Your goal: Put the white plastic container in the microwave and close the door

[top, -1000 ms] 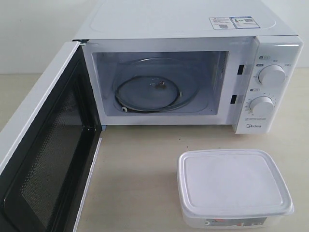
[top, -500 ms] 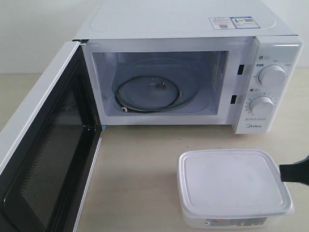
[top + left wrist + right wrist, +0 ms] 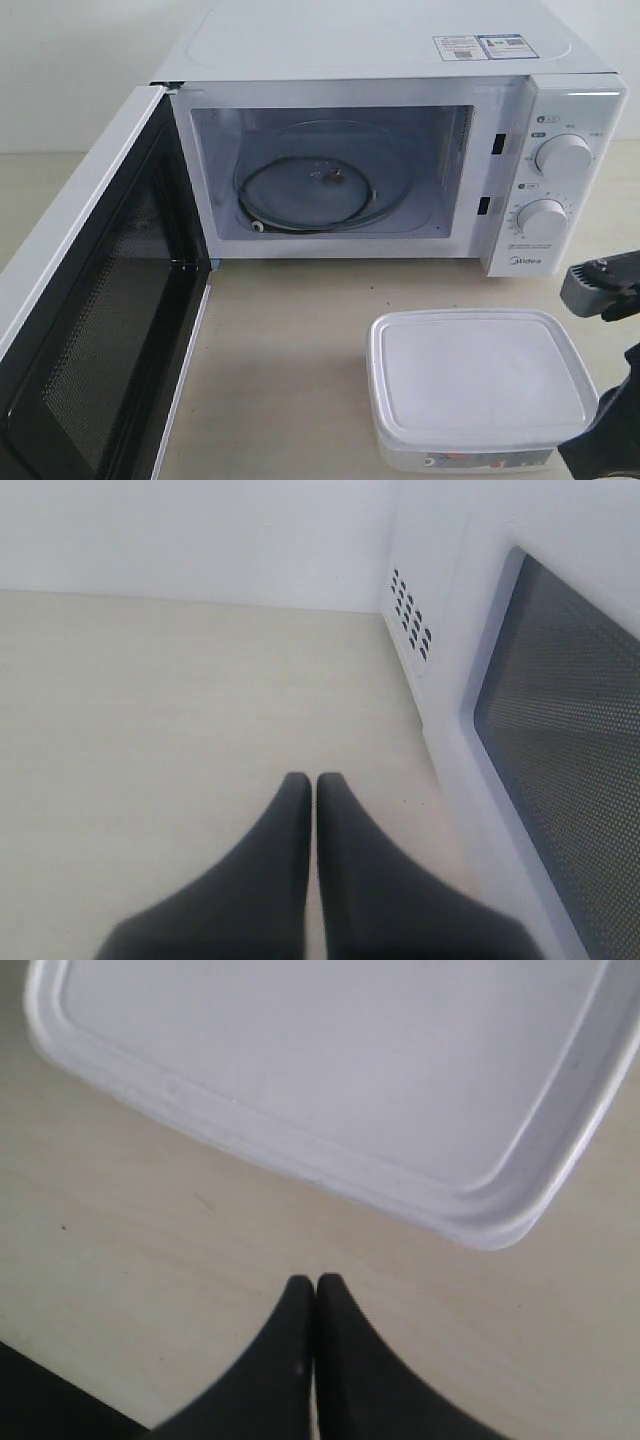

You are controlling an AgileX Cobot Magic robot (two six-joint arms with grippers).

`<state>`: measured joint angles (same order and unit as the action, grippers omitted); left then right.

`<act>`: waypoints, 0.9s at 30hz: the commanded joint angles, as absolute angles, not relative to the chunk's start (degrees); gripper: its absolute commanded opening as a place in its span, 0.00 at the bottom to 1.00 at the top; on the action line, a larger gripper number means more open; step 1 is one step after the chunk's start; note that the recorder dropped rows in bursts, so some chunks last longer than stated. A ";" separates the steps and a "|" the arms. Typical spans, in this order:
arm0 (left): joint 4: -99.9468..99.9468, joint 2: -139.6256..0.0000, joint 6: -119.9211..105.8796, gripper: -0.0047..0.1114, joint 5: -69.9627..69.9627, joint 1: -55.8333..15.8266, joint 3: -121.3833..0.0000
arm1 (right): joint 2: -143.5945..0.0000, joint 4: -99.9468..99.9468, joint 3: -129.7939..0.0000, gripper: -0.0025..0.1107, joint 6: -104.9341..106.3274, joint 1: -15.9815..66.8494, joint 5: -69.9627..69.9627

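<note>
Exterior view: the container sits lidded on the bench, in front of the microwave, below its knobs and just beside the right arm at the frame edge. The door stands wide open, and bare bench lies between container and cavity. The likely risk is the arm nudging the box aside before gripping it.

Left wrist view: the left end effector is clenched, empty, hovering over bare bench with the door's mesh face close alongside; a careless swing could knock it.

Right wrist view: the right end effector is clenched, empty, its tips just short of the container's rim. Clenched, it can only push; it must spread first.
</note>
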<state>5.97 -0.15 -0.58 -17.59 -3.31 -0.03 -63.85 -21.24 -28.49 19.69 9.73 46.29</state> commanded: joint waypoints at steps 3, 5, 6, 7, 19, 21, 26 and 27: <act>5.99 0.00 -0.46 0.08 -17.10 -3.09 0.00 | -68.29 -21.17 -28.66 0.02 20.27 9.85 43.70; 5.99 0.00 -0.46 0.08 -17.10 -3.09 0.00 | -69.79 -21.17 -28.66 0.02 20.27 9.85 43.58; 5.99 0.00 -0.46 0.08 -17.10 -3.09 0.00 | -70.58 -21.17 -28.66 0.02 19.80 9.85 42.93; 5.99 0.00 -0.46 0.08 -17.10 -3.09 0.00 | -71.42 -21.17 -28.66 0.02 19.23 9.85 41.91; 5.99 0.00 -0.46 0.08 -17.31 -3.09 0.00 | -79.36 -17.00 -28.66 0.02 12.68 9.85 22.28; 5.99 0.00 -0.46 0.08 -17.31 -3.09 0.00 | -80.03 -17.00 -28.66 0.02 12.30 9.85 18.43; 5.99 0.00 -0.46 0.08 -17.10 -3.09 0.00 | -81.70 -17.20 -28.77 0.02 10.39 9.85 11.26; 5.99 0.00 -0.46 0.08 -17.10 -3.09 0.00 | -81.84 -17.20 -28.77 0.02 10.39 9.85 11.07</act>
